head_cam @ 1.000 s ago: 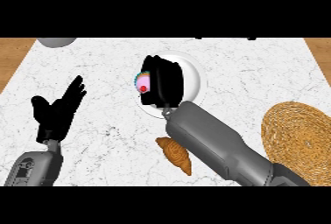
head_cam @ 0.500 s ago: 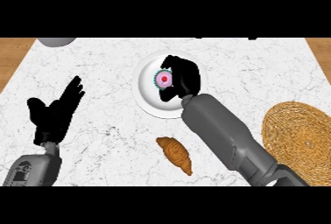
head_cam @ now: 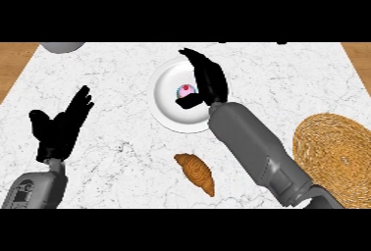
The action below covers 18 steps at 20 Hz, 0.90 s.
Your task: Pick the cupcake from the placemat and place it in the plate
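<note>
Cupcake (head_cam: 185,90) sits on the plate (head_cam: 168,110); right hand (head_cam: 206,81) fingers straightened, seemingly just clear.

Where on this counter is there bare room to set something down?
Bare marble lies between the left hand and the plate, and behind the placemat at far right. Crowded: the plate, holding the cupcake under the open right hand; the croissant just in front.
</note>
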Motion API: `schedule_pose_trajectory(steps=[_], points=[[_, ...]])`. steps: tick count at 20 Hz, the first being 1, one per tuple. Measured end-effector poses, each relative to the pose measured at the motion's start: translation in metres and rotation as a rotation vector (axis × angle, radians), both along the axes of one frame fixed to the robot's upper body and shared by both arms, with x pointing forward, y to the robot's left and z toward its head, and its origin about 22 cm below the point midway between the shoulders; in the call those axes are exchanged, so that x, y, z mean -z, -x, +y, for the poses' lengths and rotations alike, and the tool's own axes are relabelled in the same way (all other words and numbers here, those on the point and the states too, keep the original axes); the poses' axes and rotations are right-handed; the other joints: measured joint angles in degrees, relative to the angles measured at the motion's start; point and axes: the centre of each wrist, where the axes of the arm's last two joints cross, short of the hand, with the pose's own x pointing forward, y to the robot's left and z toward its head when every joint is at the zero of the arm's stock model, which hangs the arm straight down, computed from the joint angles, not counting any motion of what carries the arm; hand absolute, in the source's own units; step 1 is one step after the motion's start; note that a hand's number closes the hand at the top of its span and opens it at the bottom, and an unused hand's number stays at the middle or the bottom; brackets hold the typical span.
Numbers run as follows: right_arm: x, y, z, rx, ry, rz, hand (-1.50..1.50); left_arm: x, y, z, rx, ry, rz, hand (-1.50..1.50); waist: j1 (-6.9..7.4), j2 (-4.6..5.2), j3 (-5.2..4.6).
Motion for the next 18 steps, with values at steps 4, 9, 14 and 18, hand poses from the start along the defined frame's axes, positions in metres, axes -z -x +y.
schedule_pose_trajectory(steps=[4, 9, 14, 18], points=[[-0.022, 0.005, 0.009, -0.103, -0.175, -0.084, -1.50, 0.003, 0.003, -0.001, -0.003, 0.000, 0.005, 0.00, -0.12, -0.26, 0.01], [-0.040, 0.010, 0.008, -0.117, -0.391, -0.016, -1.50, 0.006, 0.005, 0.000, -0.023, -0.001, 0.016, 0.00, -0.98, -0.57, -0.01], [-0.037, 0.009, -0.009, -0.166, -0.536, 0.137, -1.50, 0.002, 0.006, 0.001, -0.031, -0.001, 0.014, 0.00, -1.31, -0.60, -0.03], [-0.027, 0.009, -0.037, -0.196, -0.579, 0.167, -1.50, 0.007, 0.006, -0.005, -0.033, 0.000, 0.011, 0.00, -1.53, -0.58, -0.04]])
